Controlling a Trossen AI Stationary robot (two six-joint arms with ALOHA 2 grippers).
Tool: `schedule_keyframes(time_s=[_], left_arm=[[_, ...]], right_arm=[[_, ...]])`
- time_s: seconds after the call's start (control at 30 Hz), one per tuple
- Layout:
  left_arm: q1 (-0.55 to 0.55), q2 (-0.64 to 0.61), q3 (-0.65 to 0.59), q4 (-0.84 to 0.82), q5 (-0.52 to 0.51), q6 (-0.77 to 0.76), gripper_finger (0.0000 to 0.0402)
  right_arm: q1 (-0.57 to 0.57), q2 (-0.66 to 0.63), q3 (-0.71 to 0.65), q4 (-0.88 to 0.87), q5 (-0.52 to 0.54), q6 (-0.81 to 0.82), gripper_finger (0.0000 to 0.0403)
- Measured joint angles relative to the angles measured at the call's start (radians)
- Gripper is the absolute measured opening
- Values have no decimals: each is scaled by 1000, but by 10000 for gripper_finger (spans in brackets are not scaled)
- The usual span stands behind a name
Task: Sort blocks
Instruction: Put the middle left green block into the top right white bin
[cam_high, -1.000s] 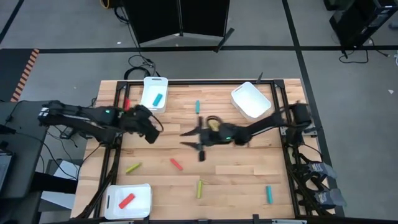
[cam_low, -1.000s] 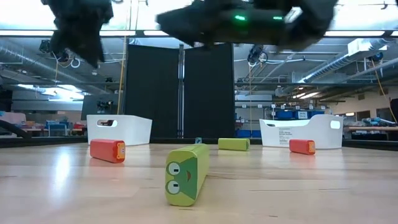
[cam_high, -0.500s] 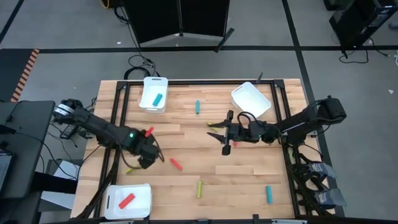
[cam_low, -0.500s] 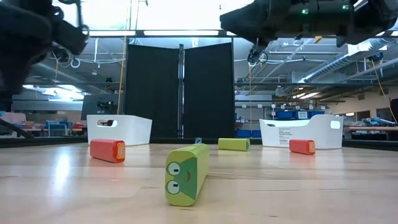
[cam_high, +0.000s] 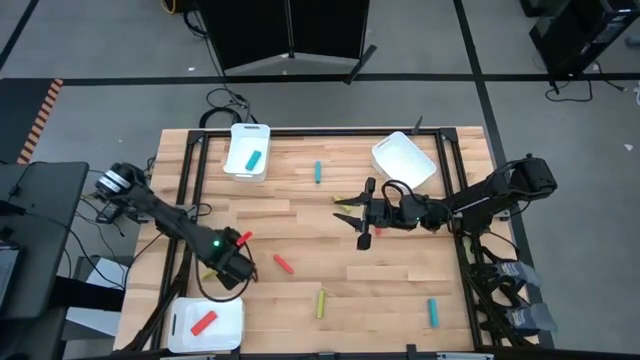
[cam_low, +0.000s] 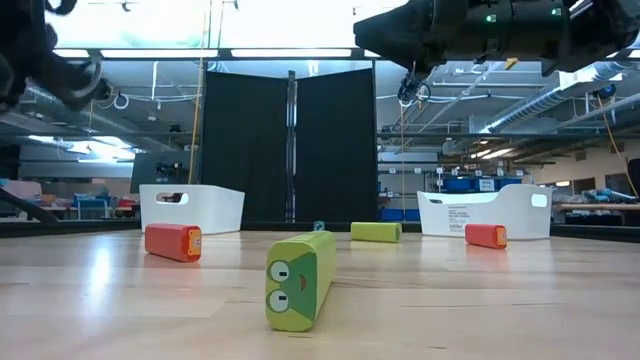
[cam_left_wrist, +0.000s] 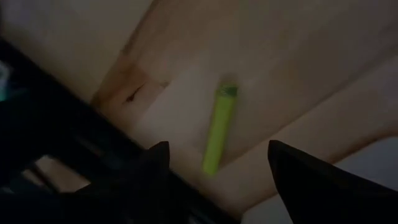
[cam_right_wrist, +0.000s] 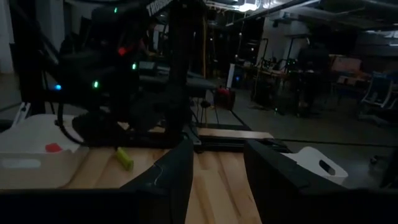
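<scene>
Lying flat, yellow-green block (cam_left_wrist: 218, 131) points between open left claw (cam_left_wrist: 217, 163) fingers.

The table (cam_high: 380, 290) is pale planked wood with a soft sheen; the white trays (cam_high: 405, 160) look like smooth plastic (probably), the blocks (cam_low: 297, 278) matt.

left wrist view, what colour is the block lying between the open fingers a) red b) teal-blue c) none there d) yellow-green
d: the yellow-green block lies on the wood between the left gripper's two dark open fingers, not yet gripped.
</scene>
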Motion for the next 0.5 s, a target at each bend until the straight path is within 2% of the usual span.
schedule_keyframes(time_s=[0.5], left_arm=[[-8, 3, -208, 252, 66, -38, 278]], right_arm=[[0, 0, 0, 7, 0, 0, 154]])
